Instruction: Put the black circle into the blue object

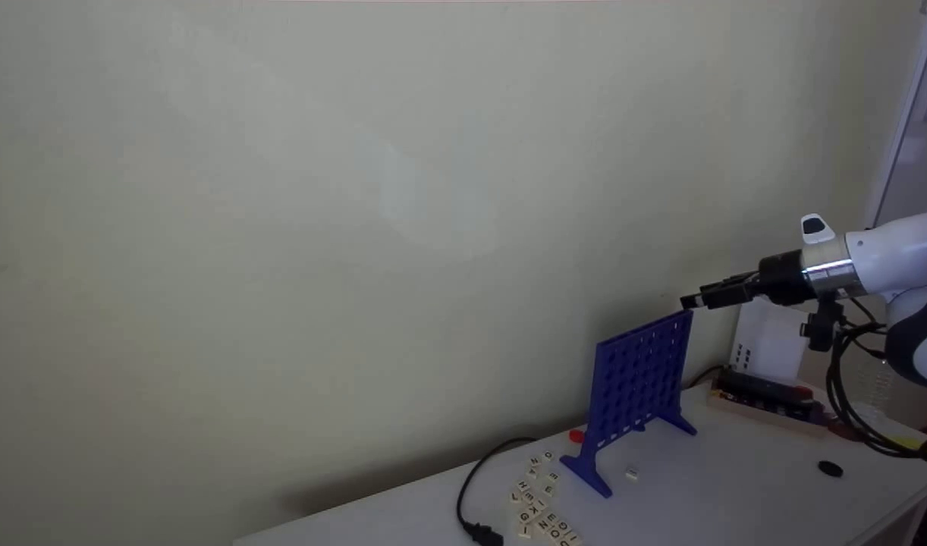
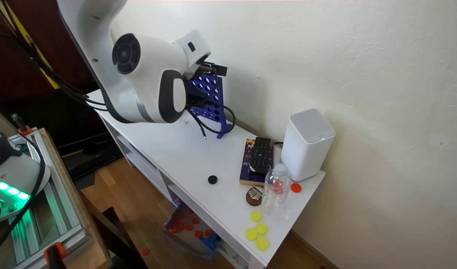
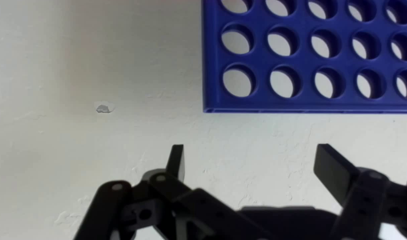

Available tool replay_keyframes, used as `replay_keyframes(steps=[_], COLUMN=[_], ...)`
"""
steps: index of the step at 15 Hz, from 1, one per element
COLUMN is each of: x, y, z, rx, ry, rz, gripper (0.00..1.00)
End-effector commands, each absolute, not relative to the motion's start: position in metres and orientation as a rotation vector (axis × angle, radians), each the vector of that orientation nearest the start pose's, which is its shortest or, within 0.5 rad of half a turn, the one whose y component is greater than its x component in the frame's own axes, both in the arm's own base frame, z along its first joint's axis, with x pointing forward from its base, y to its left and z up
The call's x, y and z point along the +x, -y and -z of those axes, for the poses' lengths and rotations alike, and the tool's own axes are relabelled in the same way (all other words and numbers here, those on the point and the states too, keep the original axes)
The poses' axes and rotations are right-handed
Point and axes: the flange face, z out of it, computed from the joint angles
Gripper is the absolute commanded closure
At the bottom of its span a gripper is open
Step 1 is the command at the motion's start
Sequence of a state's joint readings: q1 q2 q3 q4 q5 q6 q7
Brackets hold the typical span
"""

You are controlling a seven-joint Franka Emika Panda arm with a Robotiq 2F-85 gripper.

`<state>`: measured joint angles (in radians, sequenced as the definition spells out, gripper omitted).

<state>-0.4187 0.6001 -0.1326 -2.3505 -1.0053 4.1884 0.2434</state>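
Observation:
The black circle (image 1: 830, 469) lies flat on the white table, apart from the gripper; it also shows in an exterior view (image 2: 212, 179). It is out of the wrist view. The blue object (image 1: 639, 375) is an upright grid with round holes, standing on its feet near the wall. It also shows in an exterior view (image 2: 213, 95), partly behind the arm, and in the wrist view (image 3: 306, 61), where its slotted top edge faces the jaws. My gripper (image 3: 250, 156) is open with nothing between its fingers. In both exterior views it is level with the grid's top edge (image 1: 691, 302) (image 2: 218, 70).
Letter tiles (image 1: 535, 509) and a cable (image 1: 471, 485) lie beside the grid. A book (image 2: 246, 166) with a black remote (image 2: 261, 155), a white box (image 2: 307, 145), a clear bottle (image 2: 274, 198), a brown round object (image 2: 252, 198) and yellow discs (image 2: 262, 243) stand farther along the table. The wall is close behind.

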Motion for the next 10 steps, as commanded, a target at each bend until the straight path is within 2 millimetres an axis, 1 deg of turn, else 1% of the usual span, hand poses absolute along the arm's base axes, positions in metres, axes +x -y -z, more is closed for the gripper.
replay_keyframes(steps=[1, 3, 6, 10], x=[0.444, 0.441, 0.437, 0.425], y=[0.144, 0.147, 0.154, 0.163], z=[-0.241, -0.252, -0.271, -0.289], rx=[-2.52, -2.556, -2.658, -2.829], ry=[0.394, 0.341, 0.256, 0.227], rz=[1.452, 1.427, 1.392, 1.259], gripper=[0.0, 0.0, 0.0, 0.0])
